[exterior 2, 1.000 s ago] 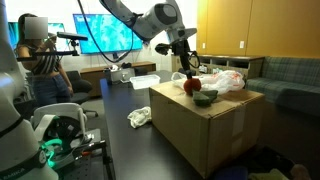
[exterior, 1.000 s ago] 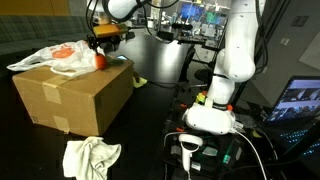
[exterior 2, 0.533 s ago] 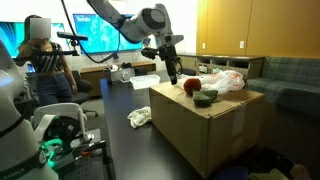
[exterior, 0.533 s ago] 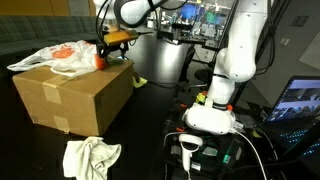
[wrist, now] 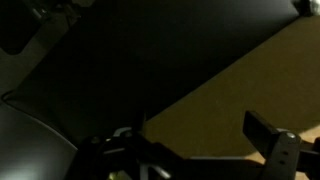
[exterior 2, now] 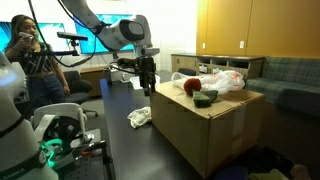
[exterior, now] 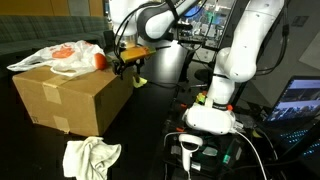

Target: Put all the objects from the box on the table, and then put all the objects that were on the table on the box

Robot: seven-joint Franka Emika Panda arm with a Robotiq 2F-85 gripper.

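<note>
The black two-finger gripper (exterior: 127, 71) is hovering with fingers spread apart, just beside the brown cardboard box (exterior: 70, 100), over the dark table (exterior: 160, 105).

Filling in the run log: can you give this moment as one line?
gripper: open, beside brown cardboard box | small red object: on box top | crumpled white cloth: on black table

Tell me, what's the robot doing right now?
Gripper open, empty, beside the box. Red item and bag lie on the box. Rag on the table, not in the way.
</note>
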